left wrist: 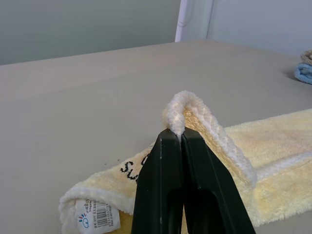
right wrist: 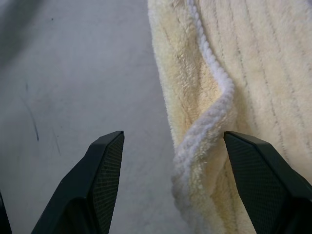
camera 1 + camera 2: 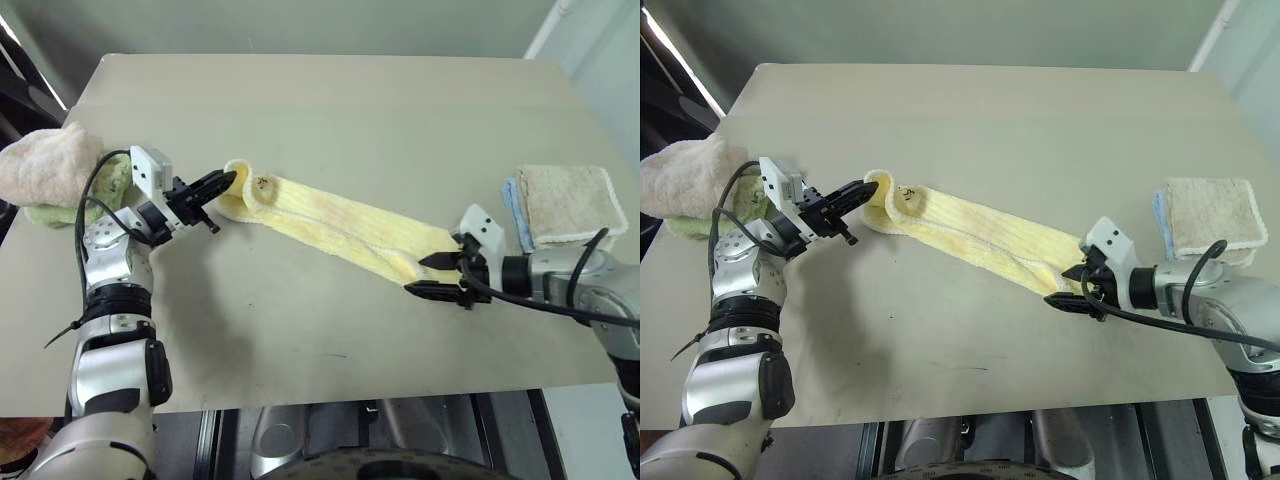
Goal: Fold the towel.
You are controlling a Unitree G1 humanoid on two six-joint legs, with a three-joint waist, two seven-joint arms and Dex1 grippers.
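Observation:
The pale yellow towel lies stretched in a narrow bunched strip across the middle of the table, running from upper left to lower right. My left gripper is shut on the towel's left corner, pinching its whitish hem and holding it slightly raised; a small white tag shows below. My right gripper stands open at the towel's right end, one fingertip over bare table, the other over the cloth, with the end of the hem between them.
A folded beige towel with white edging rests on a blue cloth at the right edge of the table. Pink and green towels are piled at the left edge. The table's near edge runs below both arms.

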